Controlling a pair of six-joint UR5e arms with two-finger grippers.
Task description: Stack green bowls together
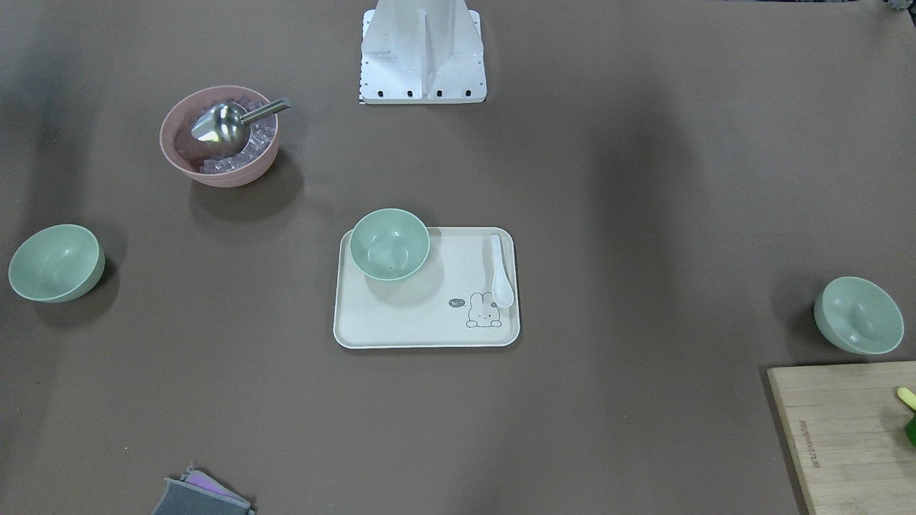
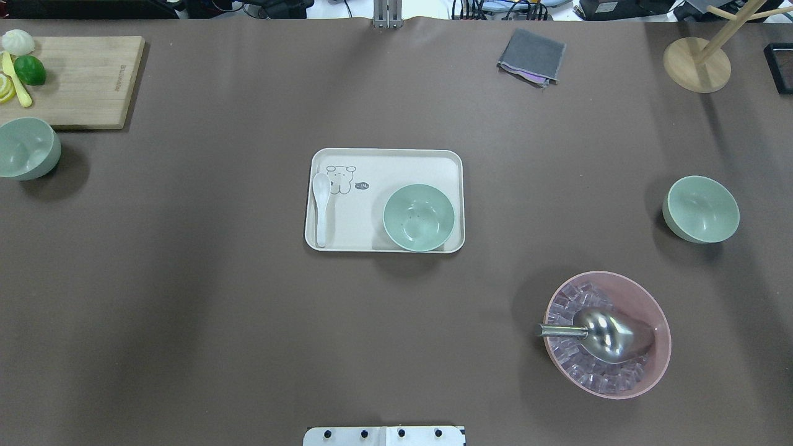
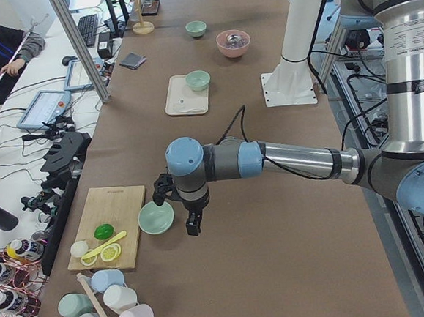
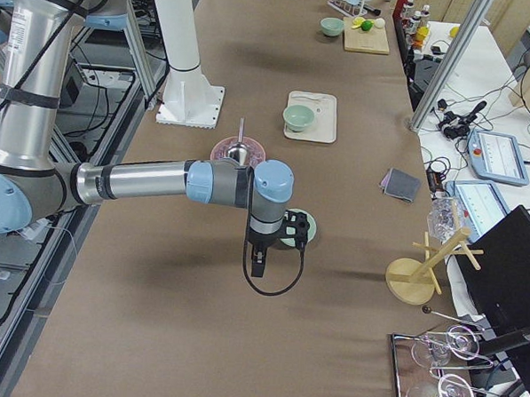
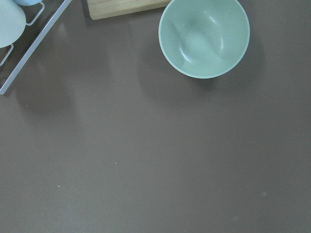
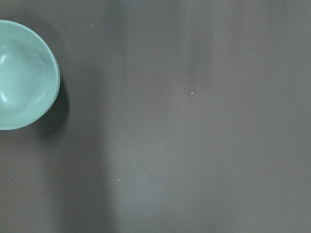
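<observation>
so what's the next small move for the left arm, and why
Probably shift the left gripper sideways over the rim of the green bowl by the cutting board, then lower. It hangs beside that bowl, not above it; its wrist view shows the bowl off toward the upper right. Whether its fingers are open cannot be told.

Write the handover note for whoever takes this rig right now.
Grippers: the left gripper hangs near the left bowl and the right gripper near the right bowl. Neither holds a bowl. Open or shut cannot be told.
Bowls: left bowl beside the cutting board, middle bowl on the tray, right bowl alone on the table.
Done: nothing stacked.
Left: gather all three into one stack.
</observation>
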